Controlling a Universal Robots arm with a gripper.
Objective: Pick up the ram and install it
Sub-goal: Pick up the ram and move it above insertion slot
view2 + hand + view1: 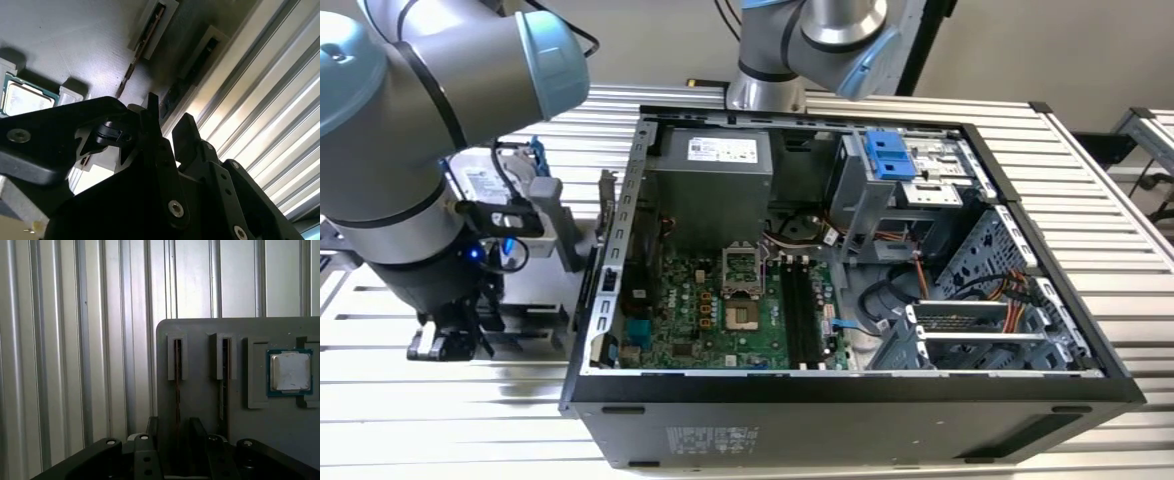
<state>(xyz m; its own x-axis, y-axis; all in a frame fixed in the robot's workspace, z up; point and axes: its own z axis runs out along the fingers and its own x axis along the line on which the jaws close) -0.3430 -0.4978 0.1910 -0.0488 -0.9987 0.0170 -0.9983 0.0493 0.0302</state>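
First wrist view: gripper (175, 424), jaws apart, astride ram (177, 365) in grey tray (200, 407); exterior view's power-supply label (722, 150) unreadable.

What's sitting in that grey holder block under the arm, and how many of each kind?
Thin dark circuit-board sticks, standing on edge in slots: 2
Square silver chip, lying flat in its recess: 1
Total: 3
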